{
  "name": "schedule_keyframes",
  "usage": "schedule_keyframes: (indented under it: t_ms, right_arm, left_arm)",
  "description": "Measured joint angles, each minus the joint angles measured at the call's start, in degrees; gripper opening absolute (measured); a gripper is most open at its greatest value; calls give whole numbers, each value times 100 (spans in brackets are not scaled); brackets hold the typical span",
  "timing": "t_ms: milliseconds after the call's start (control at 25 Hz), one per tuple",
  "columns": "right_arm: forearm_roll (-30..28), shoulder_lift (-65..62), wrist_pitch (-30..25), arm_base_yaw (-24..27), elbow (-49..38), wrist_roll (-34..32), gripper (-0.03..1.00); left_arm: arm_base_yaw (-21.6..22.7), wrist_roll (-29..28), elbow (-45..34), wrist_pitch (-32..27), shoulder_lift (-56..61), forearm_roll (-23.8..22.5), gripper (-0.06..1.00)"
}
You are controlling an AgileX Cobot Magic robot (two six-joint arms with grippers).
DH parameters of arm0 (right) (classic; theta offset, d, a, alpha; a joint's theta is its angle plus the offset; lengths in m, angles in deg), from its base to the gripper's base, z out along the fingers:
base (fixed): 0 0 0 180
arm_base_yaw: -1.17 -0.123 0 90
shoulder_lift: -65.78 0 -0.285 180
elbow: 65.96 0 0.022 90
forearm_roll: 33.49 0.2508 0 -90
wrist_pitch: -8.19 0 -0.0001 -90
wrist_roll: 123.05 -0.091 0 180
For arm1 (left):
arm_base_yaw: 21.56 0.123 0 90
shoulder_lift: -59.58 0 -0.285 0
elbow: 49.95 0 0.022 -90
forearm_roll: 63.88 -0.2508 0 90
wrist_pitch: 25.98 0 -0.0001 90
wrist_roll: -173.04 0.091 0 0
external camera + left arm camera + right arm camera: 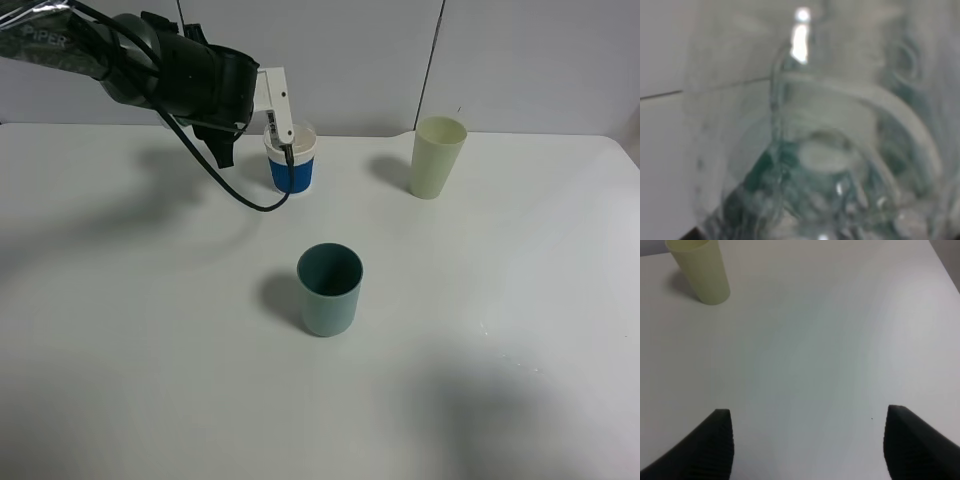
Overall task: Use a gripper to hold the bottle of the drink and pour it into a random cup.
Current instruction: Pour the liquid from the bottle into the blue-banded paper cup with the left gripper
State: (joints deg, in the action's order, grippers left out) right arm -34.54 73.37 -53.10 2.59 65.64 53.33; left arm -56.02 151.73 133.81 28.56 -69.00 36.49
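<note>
Fingers of the left gripper (262, 100) are clenched on the bottle of the drink (810, 150). Those of the right gripper (807, 445) stand wide apart, holding nothing. On the white table (520, 300), the tall pale green cup (438, 156) at the far right and the dark teal cup (329, 289) near the middle both look empty. The cup (292, 165) with the blue band stands at the far side, directly beneath the left gripper's white head, and its inside is mostly hidden. The bottle hangs at that cup, seen only as a clear blur with green label. Its tilt and fill cannot be told. It is probably light, thin-walled and slippery, so a firm hold around the labelled middle suits it, though squeezing hard could buckle it and spurt the drink.
</note>
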Motion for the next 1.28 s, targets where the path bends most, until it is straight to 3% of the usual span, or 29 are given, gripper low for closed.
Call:
schedule_keyframes:
  t_ms: [400, 1280]
  right_arm:
    - [0, 0, 0, 0, 0, 0, 63]
    - [-36, 0, 0, 0, 0, 0, 63]
  left_arm:
    - [0, 43, 0, 116, 0, -63, 43]
    - [0, 49, 0, 289, 0, -1030, 43]
